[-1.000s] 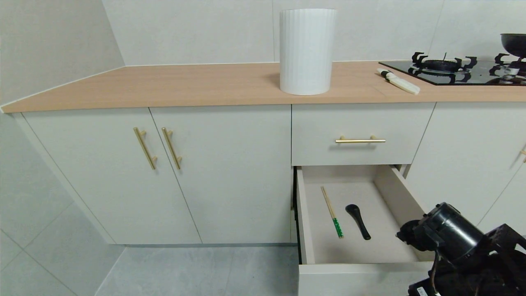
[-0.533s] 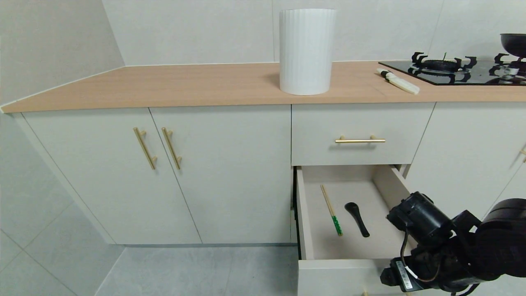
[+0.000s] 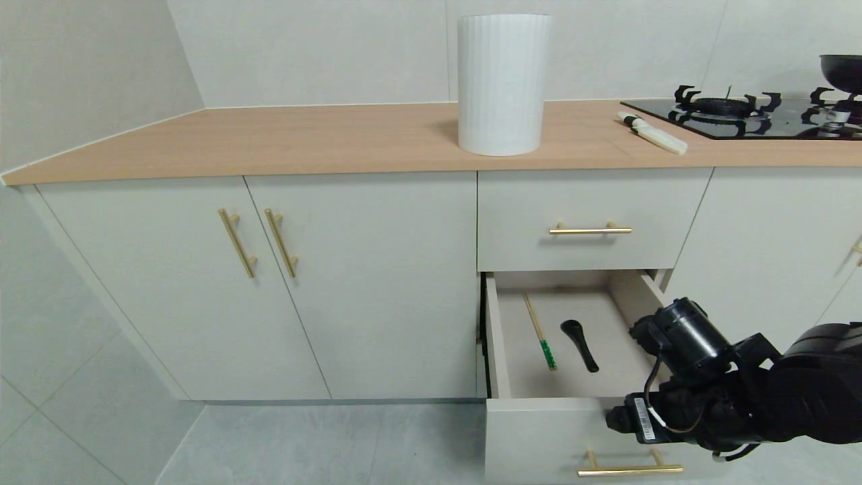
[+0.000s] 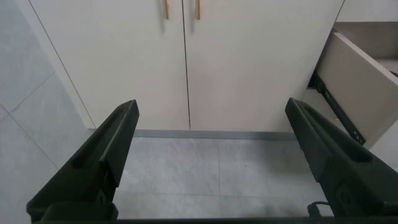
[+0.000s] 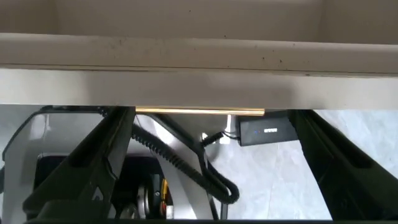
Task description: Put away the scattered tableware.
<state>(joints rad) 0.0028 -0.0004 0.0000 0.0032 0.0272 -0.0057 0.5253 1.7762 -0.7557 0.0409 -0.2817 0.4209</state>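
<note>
A pair of wooden chopsticks [image 3: 540, 332] with green ends and a black spoon [image 3: 579, 344] lie inside the lower drawer [image 3: 559, 431], which stands partly open. My right gripper [image 3: 616, 421] sits low at the drawer's front panel, close above its gold handle [image 3: 630, 469]. In the right wrist view that gripper [image 5: 211, 124] is open, with the panel's top edge [image 5: 199, 68] and the handle [image 5: 186, 111] right ahead of it. My left gripper [image 4: 210, 109] is open and empty, low above the floor, facing the cabinet doors [image 4: 186, 56].
On the wooden counter [image 3: 303, 138] stand a white ribbed canister [image 3: 502, 84] and a white knife [image 3: 652, 133], beside a black gas hob [image 3: 741, 111]. An upper drawer [image 3: 589, 219] is closed. Grey tiled floor [image 3: 269, 444] lies left of the open drawer.
The lower drawer has slid inward, and its handle now shows. My right arm has moved forward with the drawer front. The chopsticks and spoon rode back with the drawer.
</note>
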